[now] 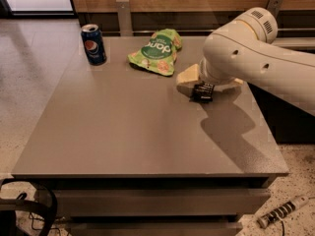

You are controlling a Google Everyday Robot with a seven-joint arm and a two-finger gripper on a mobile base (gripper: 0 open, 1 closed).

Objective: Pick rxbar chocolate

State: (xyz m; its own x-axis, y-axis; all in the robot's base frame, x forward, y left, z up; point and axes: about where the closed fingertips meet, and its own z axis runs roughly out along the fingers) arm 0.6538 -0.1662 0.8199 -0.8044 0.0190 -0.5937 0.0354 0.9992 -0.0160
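The rxbar chocolate [202, 93], a small dark bar with white lettering, lies flat on the grey table [123, 132] at the right, just in front of the green snack bag. My gripper [210, 86] is low over it, hanging from the big white arm [256, 58] that reaches in from the right. One cream finger [187, 79] stands left of the bar and the other shows as a sliver on its right. The jaws are open and straddle the bar. The bar's far end is hidden under the wrist.
A green snack bag [156, 52] lies at the back middle, close to the left finger. A blue Pepsi can [93, 44] stands at the back left corner. A wooden wall runs behind the table. Cables and a power strip [280, 213] lie on the floor.
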